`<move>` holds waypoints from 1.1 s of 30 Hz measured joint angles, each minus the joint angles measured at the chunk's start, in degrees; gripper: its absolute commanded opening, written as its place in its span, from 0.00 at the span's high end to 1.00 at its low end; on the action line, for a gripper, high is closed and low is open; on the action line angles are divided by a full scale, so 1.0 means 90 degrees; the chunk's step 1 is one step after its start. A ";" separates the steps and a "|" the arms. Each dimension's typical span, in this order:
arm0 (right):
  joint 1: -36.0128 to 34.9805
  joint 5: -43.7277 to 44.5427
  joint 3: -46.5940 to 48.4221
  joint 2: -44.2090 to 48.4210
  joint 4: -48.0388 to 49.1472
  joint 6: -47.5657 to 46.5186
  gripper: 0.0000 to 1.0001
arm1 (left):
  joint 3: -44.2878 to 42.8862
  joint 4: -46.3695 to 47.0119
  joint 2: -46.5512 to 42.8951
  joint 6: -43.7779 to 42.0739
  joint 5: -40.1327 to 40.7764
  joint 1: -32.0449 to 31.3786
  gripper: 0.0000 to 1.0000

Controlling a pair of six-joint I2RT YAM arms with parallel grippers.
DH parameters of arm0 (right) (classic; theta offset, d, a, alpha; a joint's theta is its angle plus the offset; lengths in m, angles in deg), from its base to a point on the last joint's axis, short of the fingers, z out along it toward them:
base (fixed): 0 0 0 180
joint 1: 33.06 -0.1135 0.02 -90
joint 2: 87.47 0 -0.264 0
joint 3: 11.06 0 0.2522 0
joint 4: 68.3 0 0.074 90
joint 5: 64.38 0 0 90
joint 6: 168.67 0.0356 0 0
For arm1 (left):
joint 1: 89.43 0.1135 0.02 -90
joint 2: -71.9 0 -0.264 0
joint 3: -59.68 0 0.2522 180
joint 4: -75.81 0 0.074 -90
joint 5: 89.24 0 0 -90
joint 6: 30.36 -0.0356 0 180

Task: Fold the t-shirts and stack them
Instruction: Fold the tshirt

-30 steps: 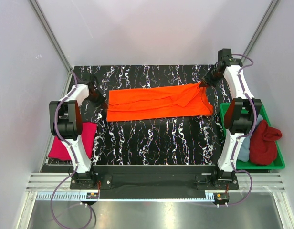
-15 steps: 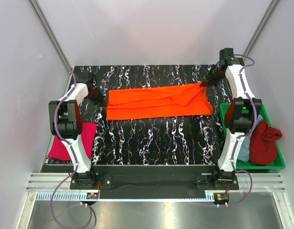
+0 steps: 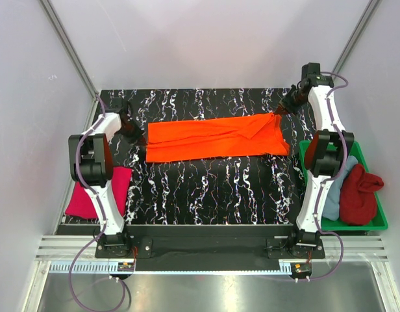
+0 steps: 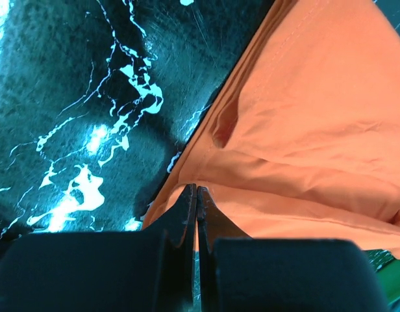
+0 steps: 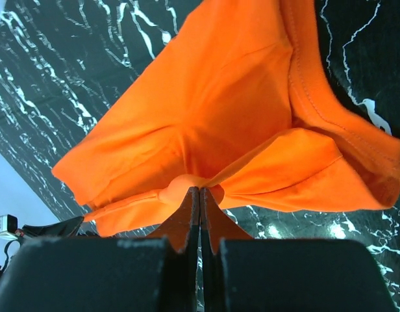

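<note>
The black marbled table fills the middle of the top view. The bright orange t-shirt lies on it as a long flat band running from 9 to 3 o'clock, set toward the 12 o'clock side. It looks folded lengthwise at least once, with a loose flap near its 3 o'clock end. Off the table edge at about 4 o'clock sits a green tray holding the dark red t-shirt in a crumpled heap and the light blue t-shirt beside it, neither folded. At 8 o'clock the magenta-pink t-shirt lies as a flat packet, probably already folded, though the arm hides part of it. The left gripper has its jaws pressed together on the orange hem at the 9 o'clock end. The right gripper is clamped on a bunched pinch of the same shirt at the 2 o'clock corner. The work seems to be early: the orange shirt is mid-fold, two are untouched, and no stack has been built.
</note>
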 measured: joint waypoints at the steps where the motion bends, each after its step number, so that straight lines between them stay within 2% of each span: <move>1: 0.0000 0.0000 0.0007 -0.0046 -0.0007 -0.0002 1.00 | -0.0027 -0.0005 0.0046 0.0002 -0.0007 0.0000 1.00; 12: 0.0010 -0.0036 0.0342 -0.0753 -0.0083 -0.0010 1.00 | -0.0447 0.0010 0.0384 0.0000 -0.0131 0.0000 0.99; 16: 0.0017 -0.0036 0.0551 -0.0937 -0.0100 -0.0010 1.00 | -0.0580 0.0024 0.0474 -0.0007 -0.0146 0.0000 0.96; 21: 0.0019 -0.0080 0.0942 -0.1217 -0.0136 0.0010 0.99 | -0.0612 0.0010 0.0563 -0.0058 -0.0134 0.0000 0.86; 23: 0.0017 -0.0126 0.1200 -0.1433 -0.0141 0.0044 0.97 | -0.0651 -0.0007 0.0595 -0.0131 -0.0121 0.0000 0.77; 25: 0.0019 -0.0170 0.1469 -0.1683 -0.0148 0.0068 0.83 | -0.0726 -0.0036 0.0610 -0.0182 -0.0090 0.0000 0.71; 27: 0.0019 -0.0209 0.1817 -0.1989 -0.0185 0.0100 0.75 | -0.0818 -0.0058 0.0610 -0.0270 -0.0041 0.0000 0.68; 28: 0.0022 -0.0226 0.2047 -0.2181 -0.0194 0.0104 0.64 | -0.0874 -0.0066 0.0610 -0.0321 -0.0010 0.0000 0.67; 30: 0.0032 -0.0236 0.2392 -0.2448 -0.0265 0.0078 0.51 | -0.0933 -0.0100 0.0583 -0.0389 0.0058 -0.0002 0.63; 31: 0.0039 -0.0197 0.2545 -0.2552 -0.0333 0.0046 0.41 | -0.0935 -0.0155 0.0517 -0.0474 0.0134 -0.0012 0.61; 33: 0.0056 -0.0036 0.2635 -0.2606 -0.0503 -0.0097 0.33 | -0.0911 -0.0284 0.0325 -0.0563 0.0253 -0.0041 0.61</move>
